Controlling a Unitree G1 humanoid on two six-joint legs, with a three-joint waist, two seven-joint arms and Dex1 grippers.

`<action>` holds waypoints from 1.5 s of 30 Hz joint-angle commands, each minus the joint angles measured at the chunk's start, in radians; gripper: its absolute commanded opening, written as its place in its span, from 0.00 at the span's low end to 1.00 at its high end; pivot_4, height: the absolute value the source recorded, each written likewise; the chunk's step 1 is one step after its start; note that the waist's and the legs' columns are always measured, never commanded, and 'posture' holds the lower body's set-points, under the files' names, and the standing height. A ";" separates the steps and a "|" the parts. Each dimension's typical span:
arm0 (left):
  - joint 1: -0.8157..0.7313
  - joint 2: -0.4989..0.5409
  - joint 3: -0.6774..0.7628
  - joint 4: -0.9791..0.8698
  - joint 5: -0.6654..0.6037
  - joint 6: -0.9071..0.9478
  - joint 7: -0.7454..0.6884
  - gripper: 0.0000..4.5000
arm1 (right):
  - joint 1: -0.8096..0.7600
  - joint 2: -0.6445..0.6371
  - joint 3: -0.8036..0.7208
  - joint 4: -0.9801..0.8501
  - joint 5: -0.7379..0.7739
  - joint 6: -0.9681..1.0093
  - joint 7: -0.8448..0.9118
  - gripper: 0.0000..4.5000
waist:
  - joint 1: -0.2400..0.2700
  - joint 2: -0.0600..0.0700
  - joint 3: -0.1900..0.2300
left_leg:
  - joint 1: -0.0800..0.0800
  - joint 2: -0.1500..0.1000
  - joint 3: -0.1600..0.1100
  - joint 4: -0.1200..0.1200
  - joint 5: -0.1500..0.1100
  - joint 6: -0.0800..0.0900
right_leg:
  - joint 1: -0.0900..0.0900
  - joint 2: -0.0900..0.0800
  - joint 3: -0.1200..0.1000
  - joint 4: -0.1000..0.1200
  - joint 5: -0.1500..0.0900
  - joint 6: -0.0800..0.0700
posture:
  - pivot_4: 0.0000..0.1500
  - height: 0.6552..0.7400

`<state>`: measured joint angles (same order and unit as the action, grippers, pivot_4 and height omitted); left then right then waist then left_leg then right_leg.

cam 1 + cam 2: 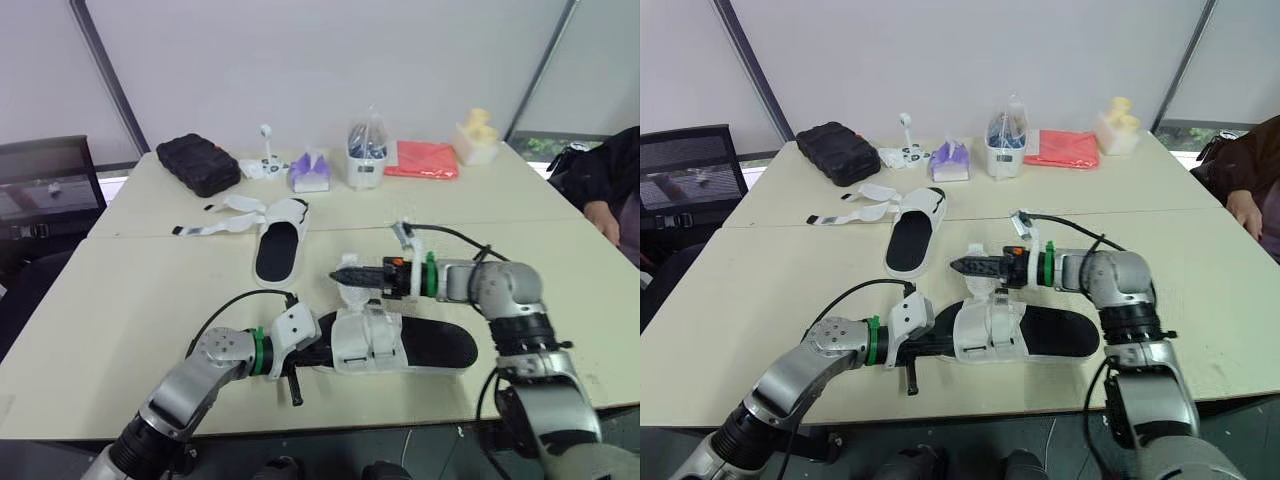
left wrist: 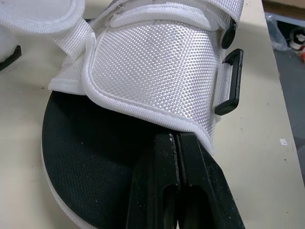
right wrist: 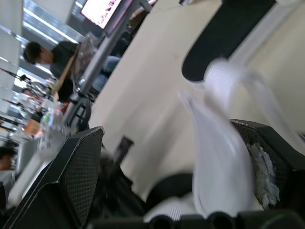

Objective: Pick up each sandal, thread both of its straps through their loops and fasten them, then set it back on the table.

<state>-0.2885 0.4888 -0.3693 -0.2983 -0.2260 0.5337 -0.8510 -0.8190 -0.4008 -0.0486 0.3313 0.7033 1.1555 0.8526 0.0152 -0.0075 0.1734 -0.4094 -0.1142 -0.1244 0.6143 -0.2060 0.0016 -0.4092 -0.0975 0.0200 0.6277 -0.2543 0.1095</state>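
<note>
Right wrist view: my right claw [image 1: 338, 275] gapes wide, white woven strap [image 3: 214, 157] loose inside, ungripped — it may slip free. Left claw [image 2: 175, 143], closed, pins the black-soled white sandal [image 1: 370, 340] to the bench [image 1: 130, 300].

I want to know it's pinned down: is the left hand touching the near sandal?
Touching. The left wrist view shows the left hand, closed, lying on the near sandal's black footbed, tips against its white upper.

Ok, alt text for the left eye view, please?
A black-soled white sandal lies near the table's front edge, with the left tool shut against one end and the right tool open around a raised strap. A second sandal lies behind it, its loose straps undone.
</note>
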 commanded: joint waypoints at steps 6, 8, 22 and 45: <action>0.002 0.001 0.006 -0.005 0.014 0.000 0.021 0.00 | -0.172 0.081 -0.186 0.264 -0.005 -0.090 -0.157 1.00 | -0.005 0.000 0.000 | 0.000 0.000 0.000 -0.001 0.000 0.000 | -0.002 0.000 0.000 0.001 0.000 0.000 | 1.00 1.00; 0.002 0.000 0.006 -0.005 0.014 0.000 0.022 0.00 | -0.186 0.086 -0.201 0.288 -0.006 -0.095 -0.165 1.00 | -0.004 0.000 0.000 | 0.000 0.000 0.000 -0.001 0.000 0.000 | -0.002 0.000 0.000 0.002 0.000 0.000 | 1.00 1.00; 0.008 -0.005 0.005 -0.006 0.013 -0.002 0.031 0.00 | -0.172 0.068 -0.177 0.255 -0.024 -0.090 -0.120 0.51 | -0.005 0.000 0.000 | 0.000 0.000 0.000 -0.001 0.000 0.000 | -0.002 0.000 0.000 0.002 0.000 0.000 | 1.00 1.00; 0.016 0.004 0.002 0.009 0.015 -0.024 0.030 0.00 | 0.033 -0.123 -0.057 -0.011 0.016 0.083 0.072 0.99 | -0.007 0.001 0.000 | 0.000 0.000 0.001 0.000 0.000 0.000 | -0.001 0.000 0.001 0.002 0.000 0.000 | 1.00 1.00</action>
<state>-0.2791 0.4883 -0.3695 -0.2949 -0.2251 0.5100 -0.8254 -0.7727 -0.5231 -0.0964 0.3534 0.6938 1.2346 0.9068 0.0083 -0.0065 0.1737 -0.4096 -0.1142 -0.1235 0.6138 -0.2060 0.0015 -0.4108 -0.0975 0.0207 0.6295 -0.2540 0.1096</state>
